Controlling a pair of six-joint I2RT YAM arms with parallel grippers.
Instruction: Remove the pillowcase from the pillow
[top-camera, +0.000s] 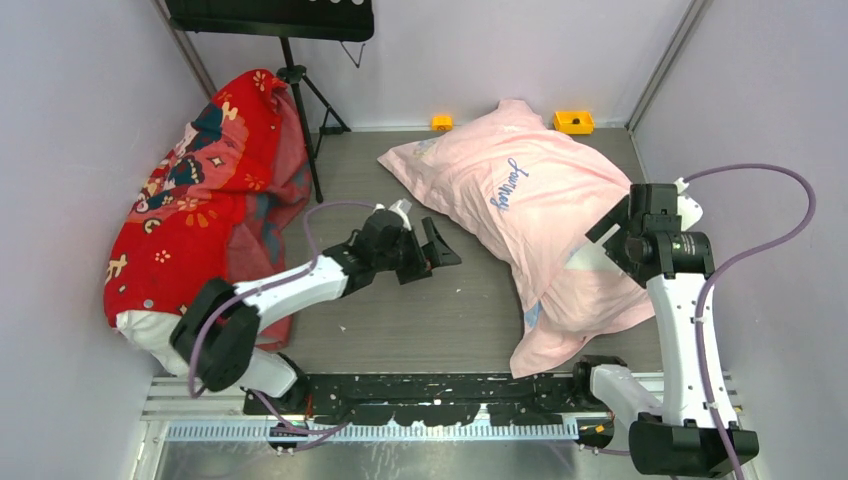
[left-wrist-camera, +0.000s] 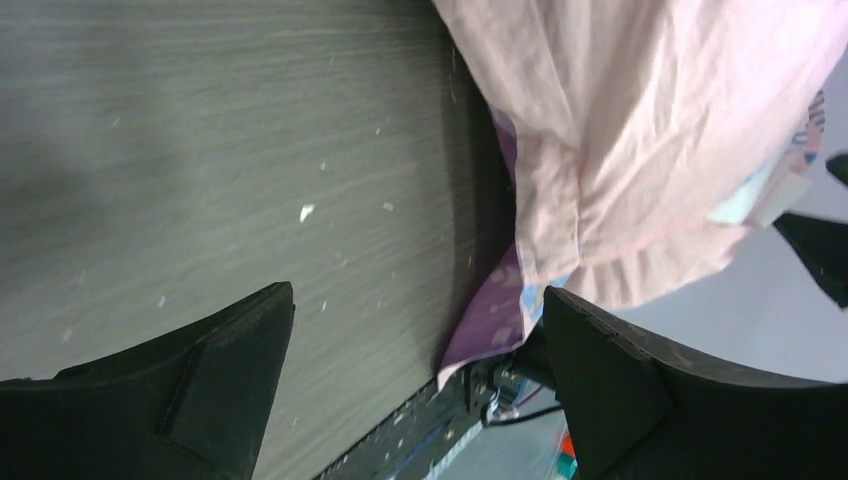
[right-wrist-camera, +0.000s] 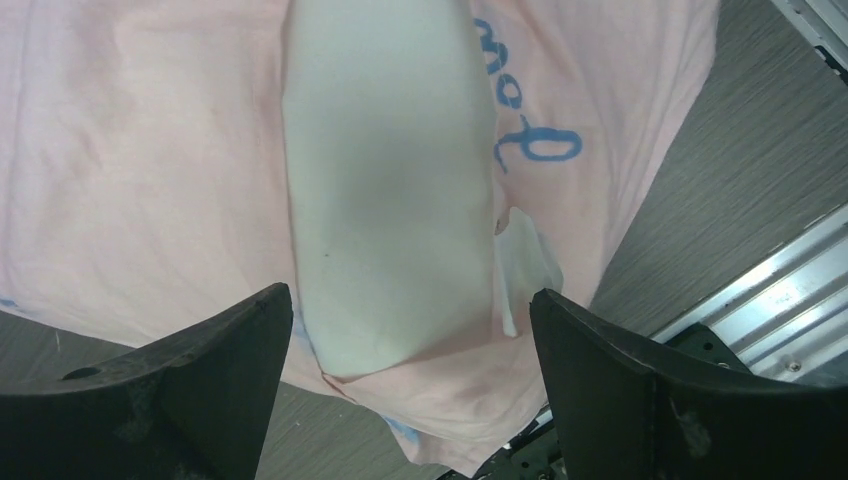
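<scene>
Left arm stretches low over the middle of the surface (top-camera: 430, 320), left claw (top-camera: 432, 258) spread wide. Right arm stands bent by the right edge, right claw (top-camera: 603, 235) also wide apart.

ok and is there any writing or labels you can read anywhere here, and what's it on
"Journey", or close to it: blue cursive lettering on the pink pillowcase; the right wrist view catches only part of it.
White tag at the pillowcase edge: no readable text.
Nothing else readable.
</scene>
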